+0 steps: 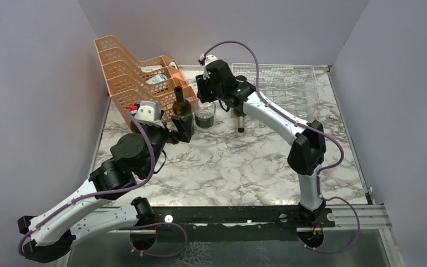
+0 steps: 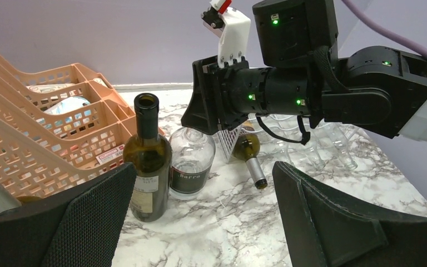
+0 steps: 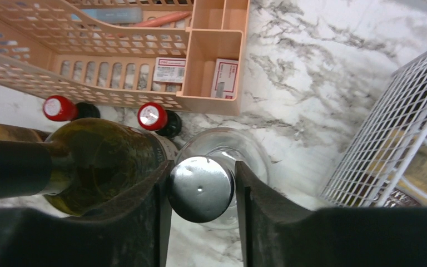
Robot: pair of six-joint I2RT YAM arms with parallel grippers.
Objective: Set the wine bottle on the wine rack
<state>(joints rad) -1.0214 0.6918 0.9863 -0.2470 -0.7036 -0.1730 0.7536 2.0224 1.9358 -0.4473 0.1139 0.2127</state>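
The squat clear glass bottle with a dark label and silver cap point(image 2: 190, 161) stands upright on the white marble table point(image 1: 239, 161), long axis vertical, cap up. It sits just right of the tall olive-green glass wine bottle point(image 2: 147, 161), which is also upright and has an open mouth. Both bottles are in front of the orange perforated plastic stacked trays point(image 1: 125, 69).

The right gripper point(image 3: 202, 178) reaches down from above, its 2 fingers point(image 3: 144, 222) pressed to either side of the cap. The left gripper point(image 2: 203, 172) is spread wide and high above the table, facing both bottles and holding nothing.

The silver-white wire wine rack point(image 1: 289, 83) lies to the right, apart from the clear bottle. A dark green bottle point(image 2: 248, 151) lies at its near left end, neck pointing toward the table's near edge. 2 small red-capped dark bottles point(image 3: 59, 108) stand against the trays.
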